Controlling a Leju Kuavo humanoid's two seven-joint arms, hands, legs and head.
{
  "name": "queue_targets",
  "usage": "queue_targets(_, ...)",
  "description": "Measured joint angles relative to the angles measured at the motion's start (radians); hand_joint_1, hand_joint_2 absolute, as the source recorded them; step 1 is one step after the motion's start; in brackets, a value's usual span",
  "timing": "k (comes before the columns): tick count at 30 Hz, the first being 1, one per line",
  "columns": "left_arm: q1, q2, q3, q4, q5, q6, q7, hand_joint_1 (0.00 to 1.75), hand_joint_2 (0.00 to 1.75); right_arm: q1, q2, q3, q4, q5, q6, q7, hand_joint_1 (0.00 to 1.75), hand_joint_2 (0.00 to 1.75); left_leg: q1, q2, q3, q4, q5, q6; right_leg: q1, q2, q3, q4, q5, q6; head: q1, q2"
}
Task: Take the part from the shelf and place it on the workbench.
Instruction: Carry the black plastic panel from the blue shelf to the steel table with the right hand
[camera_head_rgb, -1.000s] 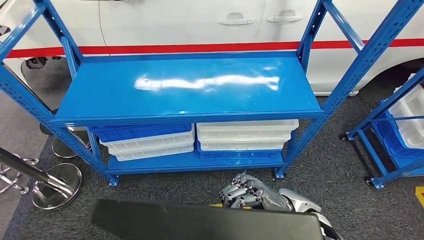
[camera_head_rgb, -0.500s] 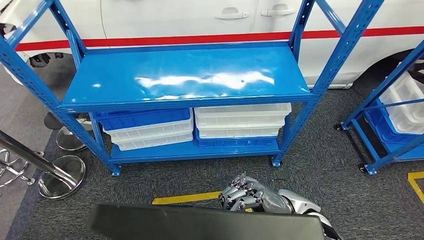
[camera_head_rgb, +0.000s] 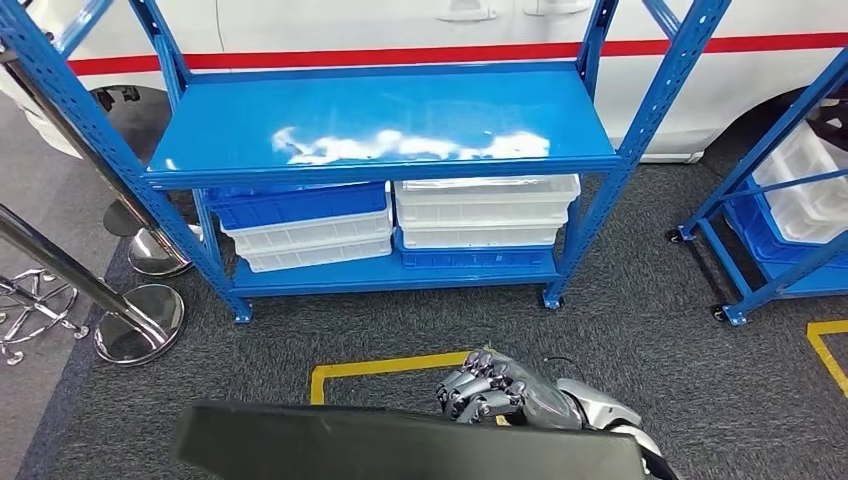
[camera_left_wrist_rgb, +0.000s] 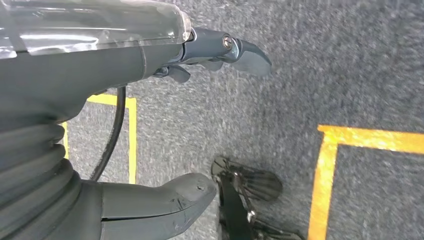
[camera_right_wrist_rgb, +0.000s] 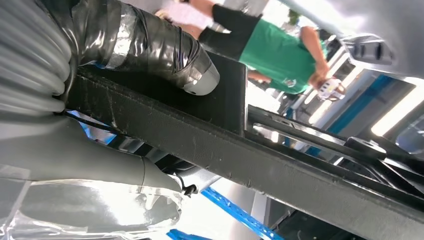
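Right hand grips the black part; right wrist view adds a person.

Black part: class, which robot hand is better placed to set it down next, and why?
Right. The right hand grips the black part; the left hand hangs open over the carpet, touching nothing.

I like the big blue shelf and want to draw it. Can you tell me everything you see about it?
The blue shelf looks like painted metal, with slanted corner posts full of small holes. Its wide top board is shiny and bare, with white glare on it. Underneath, the lower board carries two stacks of shallow trays: white ones on the right with a blue one at the bottom, and white ones on the left with a blue one on top. The shelf stands on grey carpet, in front of a white car with a red stripe.
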Motion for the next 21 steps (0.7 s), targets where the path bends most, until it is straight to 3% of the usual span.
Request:
queue_targets(2,0.001,0.000,0.002,0.000,0.000,0.000,0.000,0.00,1.75,0.005,0.000,-0.001,0.000,0.015,-0.014,0.000,1.75,1.75,0.003,0.005,-0.018,-0.001,0.019,0.013,-0.005,0.005,-0.033,0.077,-0.063,0.011,0.000,0.000)
queue_targets(4,0.001,0.000,0.003,0.000,-0.002,0.000,0.002,0.00,1.75,0.009,0.000,-0.001,0.000,0.021,-0.019,-0.001,1.75,1.75,0.002,0.007,-0.040,0.006,0.033,0.018,-0.009,0.007,-0.081,0.215,-0.147,0.020,0.000,0.000)
queue_targets(5,0.001,0.000,0.003,0.000,-0.004,0.001,0.002,0.00,1.75,0.010,0.000,-0.001,0.000,0.022,-0.019,-0.001,1.75,1.75,0.002,0.010,-0.051,0.011,0.038,0.017,-0.012,0.007,-0.094,0.267,-0.170,0.023,0.000,0.000)
queue_targets(6,0.002,0.000,0.003,0.000,-0.006,0.001,0.003,0.00,1.75,0.010,0.000,-0.001,0.000,0.023,-0.019,-0.002,1.75,1.75,0.002,0.013,-0.062,0.018,0.042,0.017,-0.014,0.007,-0.089,0.284,-0.174,0.026,0.000,0.000)
queue_targets(7,0.002,0.000,0.003,0.000,-0.008,0.001,0.004,0.00,1.75,0.010,0.000,-0.001,0.000,0.024,-0.017,-0.002,1.75,1.75,0.003,0.016,-0.071,0.026,0.043,0.016,-0.016,0.005,-0.063,0.259,-0.160,0.027,0.000,0.000)
queue_targets(8,0.002,0.000,0.003,0.000,-0.010,0.002,0.005,0.00,1.75,0.010,0.000,-0.001,0.000,0.024,-0.014,-0.002,1.75,1.75,0.003,0.021,-0.077,0.032,0.044,0.014,-0.018,-0.002,-0.020,0.199,-0.134,0.027,0.000,0.000)
queue_targets(10,0.002,0.000,0.003,0.000,-0.013,0.002,0.006,0.00,1.75,0.006,0.000,-0.001,0.000,0.026,-0.008,-0.002,1.75,1.75,0.001,0.029,-0.083,0.043,0.043,0.006,-0.014,-0.040,0.064,0.062,-0.097,0.022,0.000,0.000)
queue_targets(11,0.002,0.000,0.003,0.000,-0.014,0.002,0.007,0.00,1.75,0.003,0.000,-0.001,0.000,0.029,-0.007,-0.001,1.75,1.75,-0.001,0.035,-0.084,0.044,0.043,0.000,-0.010,-0.055,0.084,0.021,-0.090,0.015,0.000,0.000)
queue_targets(12,0.002,0.000,0.003,0.000,-0.016,0.002,0.008,0.00,1.75,-0.001,0.000,-0.001,0.000,0.033,-0.008,0.000,1.75,1.75,-0.004,0.042,-0.085,0.044,0.044,-0.006,-0.005,-0.064,0.090,0.002,-0.090,0.007,-0.001,0.000)
queue_targets(14,0.002,0.001,0.003,0.000,-0.021,0.003,0.009,0.00,1.75,-0.010,-0.001,-0.001,0.000,0.041,-0.008,0.004,1.75,1.75,-0.005,0.060,-0.086,0.042,0.044,-0.018,-0.003,-0.048,0.084,-0.004,-0.081,-0.012,-0.001,0.000)
queue_targets(16,0.000,0.003,0.003,0.000,-0.024,0.003,0.008,0.00,1.75,-0.022,-0.001,0.000,0.000,0.046,-0.008,0.006,1.75,1.75,-0.002,0.051,-0.098,0.072,0.017,-0.027,-0.006,-0.029,0.078,-0.010,-0.071,-0.028,-0.001,0.000)
queue_targets(19,0.001,0.007,0.003,0.000,-0.029,0.003,0.008,0.00,1.75,-0.034,-0.002,0.000,0.000,0.047,-0.008,0.011,1.75,1.75,0.002,0.009,-0.172,0.248,-0.086,-0.035,-0.005,-0.001,0.066,-0.013,-0.058,-0.043,-0.001,0.000)
queue_targets(20,0.002,0.009,0.003,0.000,-0.031,0.003,0.008,0.00,1.75,-0.034,-0.002,0.001,0.000,0.048,-0.008,0.013,1.75,1.75,0.002,0.004,-0.196,0.305,-0.107,-0.036,-0.003,0.009,0.063,-0.012,-0.055,-0.045,-0.001,0.000)
queue_targets(21,0.002,0.009,0.003,0.000,-0.031,0.003,0.009,0.00,1.75,-0.034,-0.002,0.001,0.000,0.048,-0.008,0.014,1.75,1.75,0.002,0.001,-0.207,0.330,-0.109,-0.034,-0.001,0.020,0.060,-0.012,-0.052,-0.045,-0.001,0.000)
